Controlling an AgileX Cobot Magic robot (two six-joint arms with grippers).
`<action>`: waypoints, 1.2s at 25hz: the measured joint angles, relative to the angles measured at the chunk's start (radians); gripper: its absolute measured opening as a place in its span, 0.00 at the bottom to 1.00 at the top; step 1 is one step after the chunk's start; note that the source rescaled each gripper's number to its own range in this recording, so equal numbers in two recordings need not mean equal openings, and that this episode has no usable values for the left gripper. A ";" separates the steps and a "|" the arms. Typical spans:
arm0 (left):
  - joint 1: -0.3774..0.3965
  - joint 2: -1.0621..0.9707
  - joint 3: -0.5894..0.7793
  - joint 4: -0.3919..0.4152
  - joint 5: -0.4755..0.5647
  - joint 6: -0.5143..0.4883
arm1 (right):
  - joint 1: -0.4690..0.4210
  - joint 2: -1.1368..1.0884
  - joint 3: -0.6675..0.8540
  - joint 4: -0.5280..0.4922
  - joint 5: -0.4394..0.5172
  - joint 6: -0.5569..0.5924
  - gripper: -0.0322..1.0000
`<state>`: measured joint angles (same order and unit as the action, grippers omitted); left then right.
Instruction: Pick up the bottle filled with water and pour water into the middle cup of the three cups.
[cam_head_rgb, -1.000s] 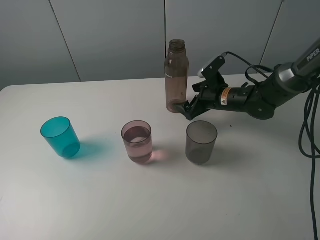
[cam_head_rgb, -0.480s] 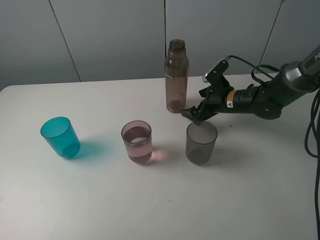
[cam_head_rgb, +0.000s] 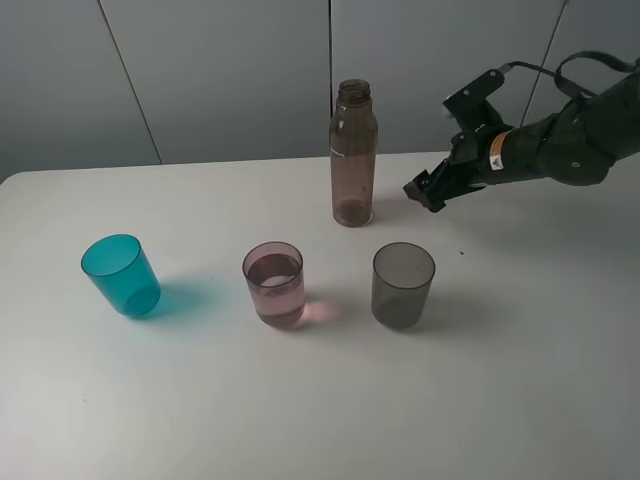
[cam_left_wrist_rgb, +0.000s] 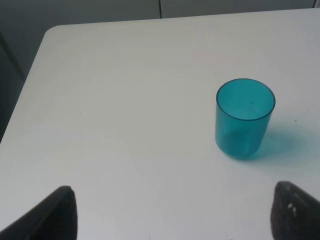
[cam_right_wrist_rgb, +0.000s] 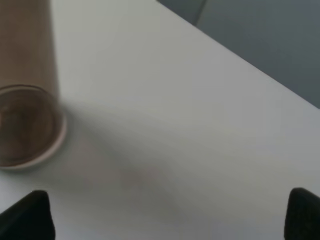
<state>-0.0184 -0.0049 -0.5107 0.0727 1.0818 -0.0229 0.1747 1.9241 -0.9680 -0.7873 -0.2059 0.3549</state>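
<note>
The smoky-brown bottle (cam_head_rgb: 353, 155) stands upright on the white table (cam_head_rgb: 520, 400), behind the cups, with nothing holding it. Its base shows blurred in the right wrist view (cam_right_wrist_rgb: 22, 120). The pale pink middle cup (cam_head_rgb: 274, 283) holds some liquid. The teal cup (cam_head_rgb: 120, 274) stands to its left and the smoky grey cup (cam_head_rgb: 403, 285) to its right. My right gripper (cam_head_rgb: 424, 194) is open and empty, raised to the right of the bottle and apart from it; its fingertips (cam_right_wrist_rgb: 25, 215) stand wide. My left gripper (cam_left_wrist_rgb: 172, 212) is open and empty, short of the teal cup (cam_left_wrist_rgb: 244, 117).
Grey wall panels (cam_head_rgb: 220, 70) rise behind the table's far edge. The table's left edge and corner show in the left wrist view (cam_left_wrist_rgb: 40, 45). The right arm and its cables (cam_head_rgb: 570, 130) hang over the far right of the table.
My right gripper has drawn back from the bottle's base, moving right and upward. The bottle stays upright in place. The cups have not moved.
</note>
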 joint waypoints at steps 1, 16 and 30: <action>0.000 0.000 0.000 0.000 0.000 0.000 | 0.000 -0.042 0.000 0.023 0.069 0.003 0.99; 0.000 0.000 0.000 0.000 0.000 0.000 | 0.004 -0.679 0.000 0.862 1.010 -0.560 0.99; 0.000 0.000 0.000 0.000 0.000 0.002 | 0.004 -1.276 0.159 0.852 1.369 -0.496 0.99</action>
<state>-0.0184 -0.0049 -0.5107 0.0727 1.0818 -0.0211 0.1783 0.6482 -0.8094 0.0647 1.1627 -0.1410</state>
